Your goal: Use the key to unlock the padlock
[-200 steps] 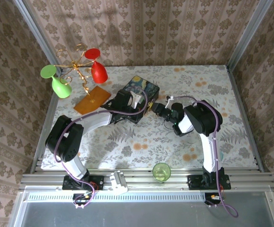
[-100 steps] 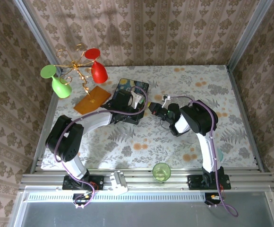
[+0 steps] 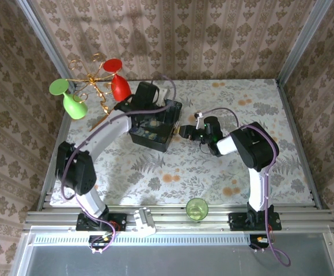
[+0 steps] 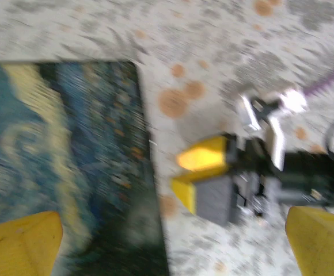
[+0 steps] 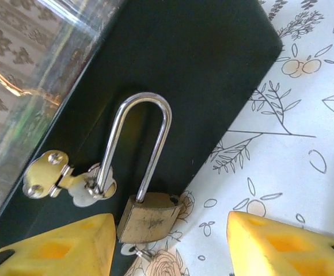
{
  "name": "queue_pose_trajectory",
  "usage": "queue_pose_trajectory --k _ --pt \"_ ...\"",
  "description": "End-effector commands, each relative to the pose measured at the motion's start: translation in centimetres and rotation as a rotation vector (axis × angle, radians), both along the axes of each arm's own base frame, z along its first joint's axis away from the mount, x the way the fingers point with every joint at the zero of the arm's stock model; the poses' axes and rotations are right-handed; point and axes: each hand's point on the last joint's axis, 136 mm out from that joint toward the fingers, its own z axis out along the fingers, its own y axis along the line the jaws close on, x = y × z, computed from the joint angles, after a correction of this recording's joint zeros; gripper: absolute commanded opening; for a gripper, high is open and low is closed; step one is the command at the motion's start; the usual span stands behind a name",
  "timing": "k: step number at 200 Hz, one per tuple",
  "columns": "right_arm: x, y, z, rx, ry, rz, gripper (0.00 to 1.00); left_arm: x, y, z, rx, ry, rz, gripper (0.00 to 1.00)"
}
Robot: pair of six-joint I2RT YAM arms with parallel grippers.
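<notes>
The padlock (image 5: 150, 217) hangs by its shackle from the clasp (image 5: 69, 183) on the dark front of the box (image 5: 190, 69), its brass body down at the table (image 5: 305, 86). A small silvery piece under it looks like the key (image 5: 133, 251), seated in the bottom. One shackle leg runs into the body; the other seems to end at the clasp, short of the body, so the lock may already be sprung, though I cannot be sure. The right gripper (image 5: 170, 241), pinched together half a second ago, now has its jaws apart around nothing, one yellow finger just beside the padlock body. It looks to have let go of the key after a turn. A second ago the left gripper (image 4: 170, 244) was shut and low on the box. Now it is up over the far side, its fingertips as far apart as they go, empty. The box (image 3: 155, 123) has shifted left and turned since then. If the lock is open, what remains is slipping the shackle out of the clasp. The box lid is down, so its contents are hidden. A green cup (image 3: 197, 208) stands at the near edge, and I cannot tell if anything is in it. A green glass (image 3: 69, 99) and a red glass (image 3: 119, 85) sit tilted at the far left.
</notes>
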Motion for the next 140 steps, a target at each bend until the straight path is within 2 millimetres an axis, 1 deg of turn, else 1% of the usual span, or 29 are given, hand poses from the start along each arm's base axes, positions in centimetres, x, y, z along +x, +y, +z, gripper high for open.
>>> queue_pose_trajectory --k 1,17,35,44,63,78,92,112,125,140 --pt "-1.5 0.3 -3.7 -0.074 0.138 0.096 0.55 2.5 3.8 -7.0 0.258 0.114 0.075 1.00" --pt "-1.3 1.0 -3.4 0.000 0.153 0.118 0.54 4.2 4.2 -8.3 0.335 0.103 0.101 1.00" --pt "-1.3 1.3 -3.8 0.062 0.178 0.101 0.53 5.4 4.8 -9.0 0.379 0.104 0.126 1.00" --pt "-1.4 1.5 -4.1 0.091 0.185 0.097 0.53 5.9 4.9 -9.1 0.375 0.096 0.135 1.00" --pt "-1.6 1.9 -4.8 0.100 0.191 0.098 0.53 6.7 4.7 -10.1 0.357 0.131 0.133 1.00" --pt "-1.9 1.9 -5.4 0.097 0.196 0.084 0.52 6.3 4.7 -10.9 0.381 0.143 0.116 1.00" --pt "-2.4 2.2 -5.9 0.082 0.201 0.081 0.52 5.9 4.7 -11.8 0.368 0.145 0.105 1.00" --pt "-2.9 2.6 -6.0 0.075 0.187 0.084 0.51 5.1 5.1 -13.6 0.362 0.183 0.111 1.00" --pt "-3.4 2.9 -6.1 0.034 0.196 0.085 0.50 4.7 5.5 -14.8 0.370 0.206 0.110 1.00" --pt "-4.1 3.0 -5.4 0.001 0.197 0.097 0.50 4.0 5.4 -16.0 0.335 0.249 0.108 1.00"
